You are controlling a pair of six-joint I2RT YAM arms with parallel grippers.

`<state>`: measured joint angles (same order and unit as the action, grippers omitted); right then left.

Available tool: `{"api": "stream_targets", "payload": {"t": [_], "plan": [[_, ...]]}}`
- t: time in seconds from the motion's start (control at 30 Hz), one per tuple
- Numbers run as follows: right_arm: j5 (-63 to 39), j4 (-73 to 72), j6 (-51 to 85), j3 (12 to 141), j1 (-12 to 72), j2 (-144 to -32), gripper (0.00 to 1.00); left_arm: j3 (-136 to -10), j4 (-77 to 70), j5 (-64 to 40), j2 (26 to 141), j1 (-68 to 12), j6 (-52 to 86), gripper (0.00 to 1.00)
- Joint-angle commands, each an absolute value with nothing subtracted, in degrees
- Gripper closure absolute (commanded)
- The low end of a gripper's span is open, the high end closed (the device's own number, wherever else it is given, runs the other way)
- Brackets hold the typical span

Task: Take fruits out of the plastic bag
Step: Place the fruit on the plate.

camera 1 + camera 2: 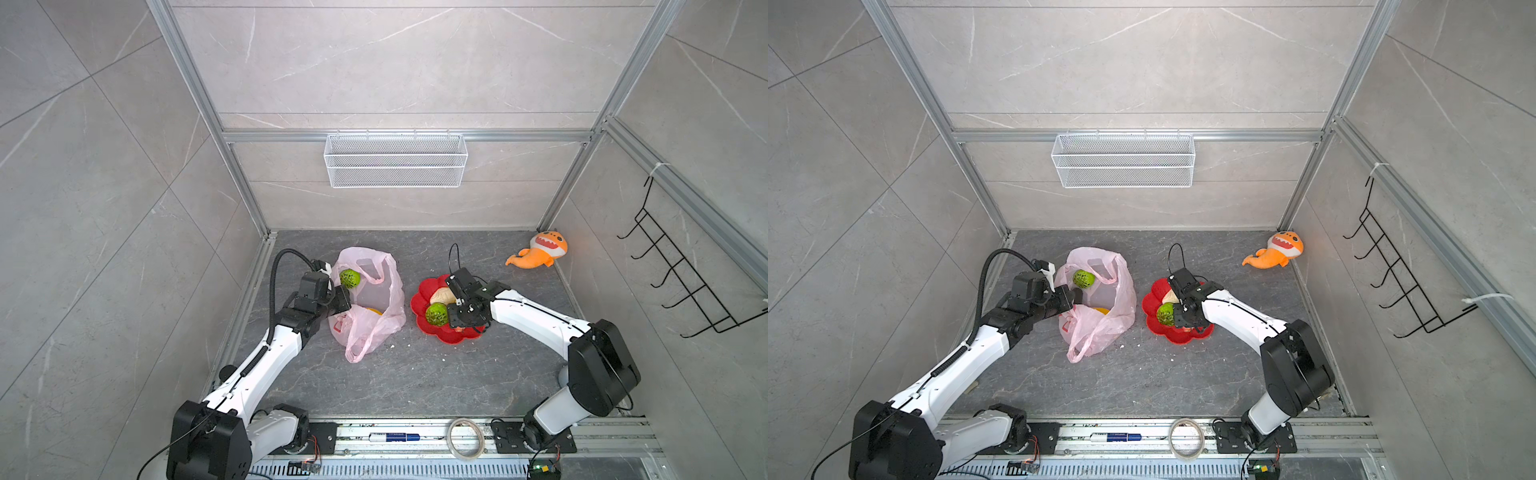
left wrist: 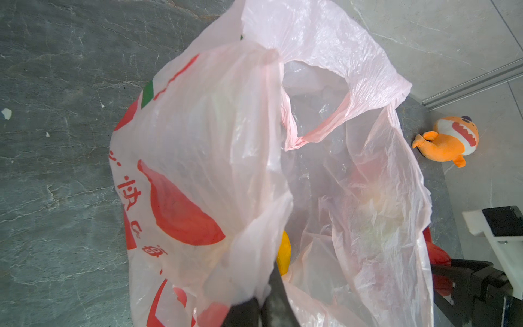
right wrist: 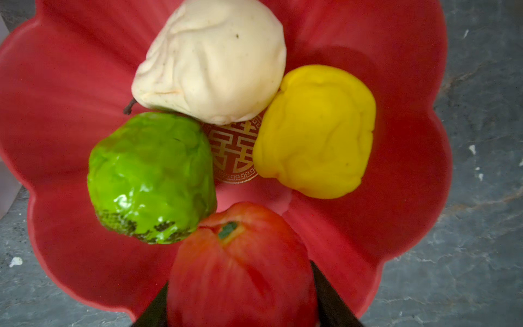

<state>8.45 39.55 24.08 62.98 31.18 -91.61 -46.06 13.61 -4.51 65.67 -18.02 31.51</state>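
Note:
The pink plastic bag [image 1: 388, 291] [image 2: 212, 136] lies left of centre with its mouth held up. My left gripper [image 1: 347, 303] [image 2: 264, 308] is shut on the bag's left rim. A bumpy green ball [image 1: 349, 278] [image 1: 1082, 278] shows at the bag's far left side. Inside the bag a yellow fruit [image 2: 283, 253] [image 1: 374, 311] peeks out. My right gripper [image 1: 461, 322] [image 3: 240, 276] is shut on the red apple [image 3: 240, 266], low over the red plate [image 1: 419, 297] [image 3: 396, 85]. A green ball [image 3: 150, 175], a lumpy beige fruit [image 3: 210, 61] and a small yellow fruit [image 3: 314, 130] lie on the plate.
An orange plush shark [image 1: 540, 249] [image 2: 450, 138] lies in the far right corner. A white wire basket [image 1: 395, 160] hangs on the back wall and a black hook rack [image 1: 681, 270] on the right wall. A tape roll [image 1: 466, 438] and a marker [image 1: 395, 436] rest on the front rail.

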Motion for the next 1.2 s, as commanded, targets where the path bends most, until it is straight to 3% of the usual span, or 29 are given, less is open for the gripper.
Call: {"api": "stream_targets", "payload": {"t": [0.0, 0.4, 0.63, 0.83, 1.0, 1.17], "plan": [[9.7, 39.0, 25.3, 62.0, 30.9, -92.7, 0.57, -46.6, 13.7, -3.7, 64.1, -18.2, 31.6, 1.00], [10.3, 39.0, 25.9, 61.1, 30.6, -92.1, 0.27, -46.6, 13.7, -3.8, 64.1, -18.2, 31.2, 1.00], [10.4, 39.8, 24.9, 62.6, 30.7, -91.4, 0.21, -46.7, 14.1, -3.6, 64.1, -18.2, 31.0, 1.00], [9.5, 41.4, 24.5, 65.1, 30.7, -88.5, 0.21, -46.7, 15.7, -3.0, 63.2, -18.2, 30.5, 1.00], [0.4, 41.3, 21.8, 72.3, 31.5, -83.1, 0.39, -47.3, 19.7, -3.1, 62.6, -18.2, 29.6, 1.00], [-2.0, 42.6, 19.0, 85.2, 39.7, -88.1, 0.47, -47.1, 23.2, -5.1, 61.7, -18.2, 29.7, 1.00]]}}
